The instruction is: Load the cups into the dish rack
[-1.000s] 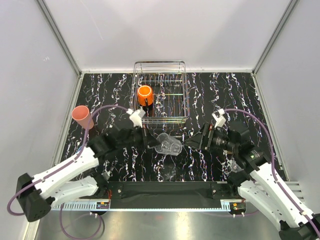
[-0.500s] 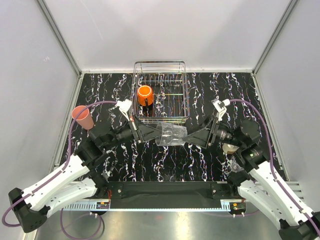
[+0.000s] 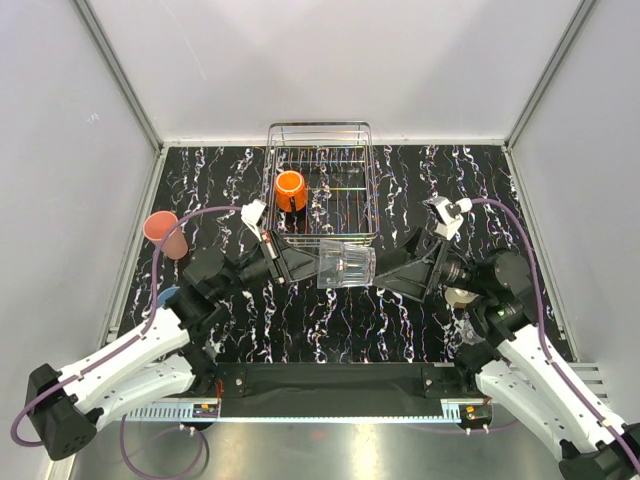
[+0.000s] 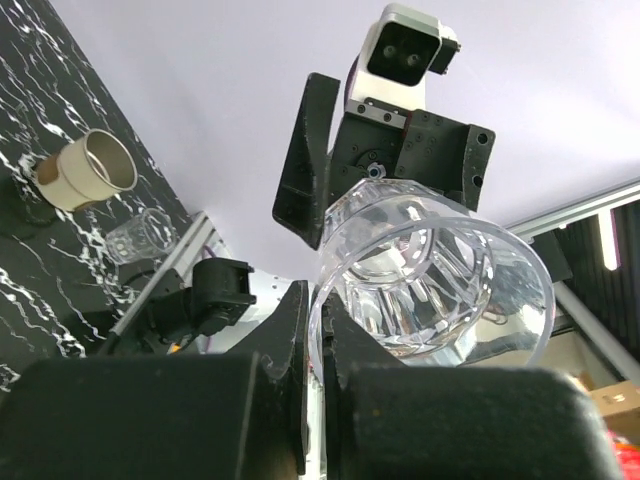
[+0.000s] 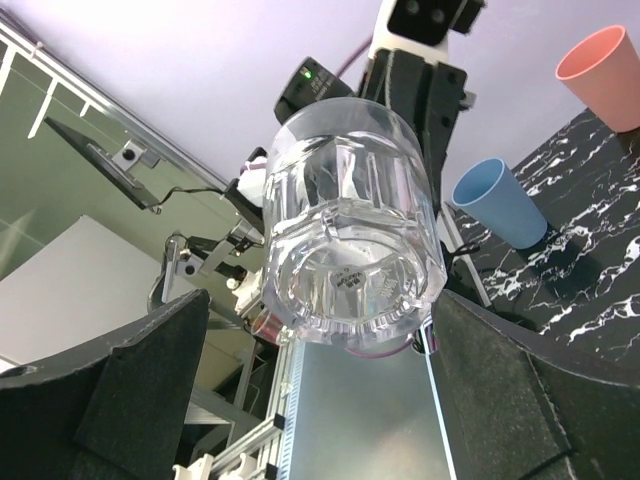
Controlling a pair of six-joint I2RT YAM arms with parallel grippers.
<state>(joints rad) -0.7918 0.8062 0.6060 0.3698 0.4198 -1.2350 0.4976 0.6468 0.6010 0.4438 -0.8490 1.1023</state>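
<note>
Top external shows left gripper [image 3: 311, 265] pinching clear glass [image 3: 346, 266], right gripper [image 3: 385, 272] spread.

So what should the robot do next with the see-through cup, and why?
Probably close the right gripper on the clear glass. The glass is held sideways, just in front of the dish rack. Only the left gripper has it, pinching the rim, while the right gripper stands open on both sides of the base.

Marbled table [image 3: 450, 170] bears dish rack [image 3: 320, 124], pink tumbler [image 3: 165, 233], blue cup [image 5: 500, 200], beige cup [image 4: 90, 170].
</note>
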